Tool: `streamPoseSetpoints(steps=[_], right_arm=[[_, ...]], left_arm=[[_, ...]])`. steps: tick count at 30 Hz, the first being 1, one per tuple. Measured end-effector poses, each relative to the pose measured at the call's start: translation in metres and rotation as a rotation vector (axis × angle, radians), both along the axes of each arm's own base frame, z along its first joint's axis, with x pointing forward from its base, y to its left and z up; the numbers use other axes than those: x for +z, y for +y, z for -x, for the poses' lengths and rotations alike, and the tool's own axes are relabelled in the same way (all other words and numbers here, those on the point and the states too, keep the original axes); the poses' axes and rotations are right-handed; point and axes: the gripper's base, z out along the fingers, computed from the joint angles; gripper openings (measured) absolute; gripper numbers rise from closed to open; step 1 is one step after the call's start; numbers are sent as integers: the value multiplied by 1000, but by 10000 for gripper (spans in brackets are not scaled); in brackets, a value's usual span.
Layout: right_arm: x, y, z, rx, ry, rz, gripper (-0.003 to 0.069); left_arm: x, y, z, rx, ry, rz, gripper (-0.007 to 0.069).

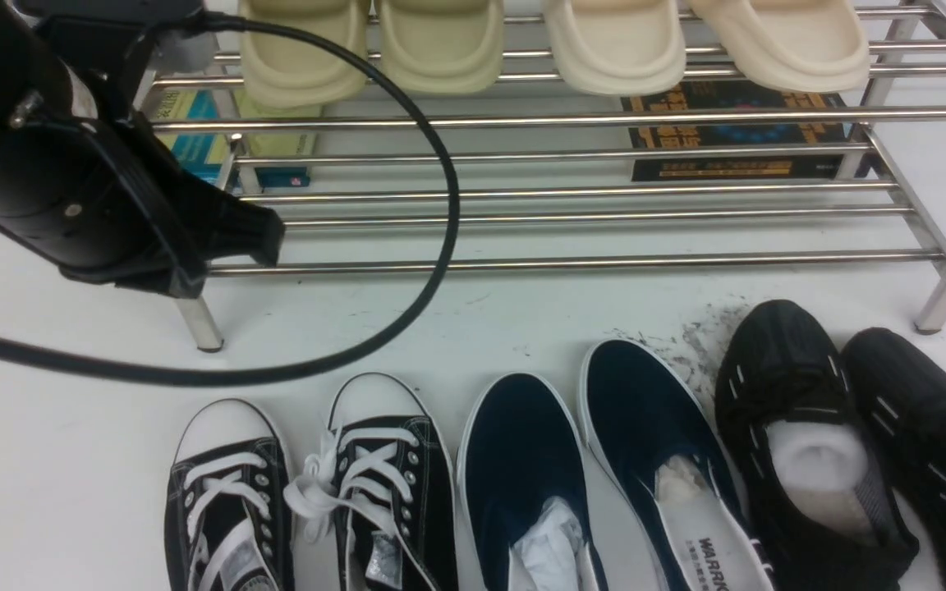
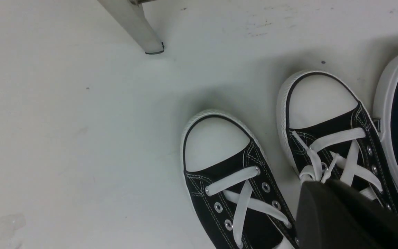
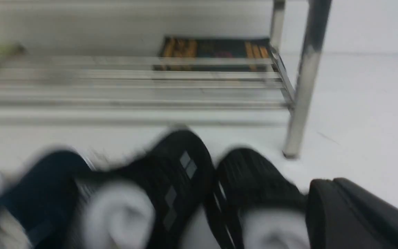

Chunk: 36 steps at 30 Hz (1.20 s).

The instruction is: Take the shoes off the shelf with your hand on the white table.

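Shoes (image 1: 769, 369): on desk (image 1: 71, 460), toes toward shelf (image 1: 571, 264), beside closed, empty right claw (image 3: 337, 214). Left claw (image 1: 264, 238) closed, empty; open desk left of it.

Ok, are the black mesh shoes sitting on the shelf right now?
No, both black mesh shoes sit on the white table in front of the shelf, beside the navy slip-ons.

My black left gripper (image 1: 264, 234), jaws together, hangs at the left end of the two-tier steel-tube shelf (image 1: 571, 264). Four cream foam slippers (image 1: 604, 49) occupy its upper tier. Along the near edge of the white table (image 1: 71, 460), left to right: black-and-white lace-up sneakers (image 1: 227, 484), navy slip-ons (image 1: 522, 443), all-black knit mesh shoes (image 1: 777, 369) beside grey scuff marks (image 1: 695, 345).
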Motion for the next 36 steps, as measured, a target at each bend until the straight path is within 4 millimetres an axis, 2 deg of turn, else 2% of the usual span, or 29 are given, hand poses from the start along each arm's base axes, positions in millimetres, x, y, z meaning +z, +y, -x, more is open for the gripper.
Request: streamPoseSetpoints(steps=[1,5,8,12,16,18,19,22,24,27,29,30,33,35,36], right_arm=[[-14,-1,0,-2,34,31,13],[-39,-1,3,7,119,64,15],[-40,0,5,14,147,60,18],[-41,0,5,19,156,62,21],[-41,3,5,80,156,73,27],[-41,4,5,96,156,75,28],[-41,5,6,118,155,78,29],[-40,6,6,128,155,80,31],[-40,6,6,128,155,80,34],[-40,6,6,128,155,80,38],[-41,6,6,129,156,80,40],[-41,6,6,129,156,80,40],[-41,6,6,129,156,80,48],[-41,6,6,129,156,80,50],[-41,6,6,129,156,80,52]], left_arm=[[0,0,1,15,11,3,33],[-3,3,4,53,59,-5,33],[-1,5,8,65,70,-10,34],[11,12,20,69,20,9,34],[38,32,52,74,-105,45,34],[44,36,61,75,-135,60,34],[54,46,79,76,-190,87,34],[61,62,111,77,-265,129,34],[60,73,131,77,-302,150,34],[43,89,163,79,-340,174,34],[22,97,180,88,-337,182,34],[19,98,181,91,-335,186,34],[-30,104,197,104,-379,259,36],[-46,103,198,102,-424,302,36],[-61,102,197,107,-468,360,37]])
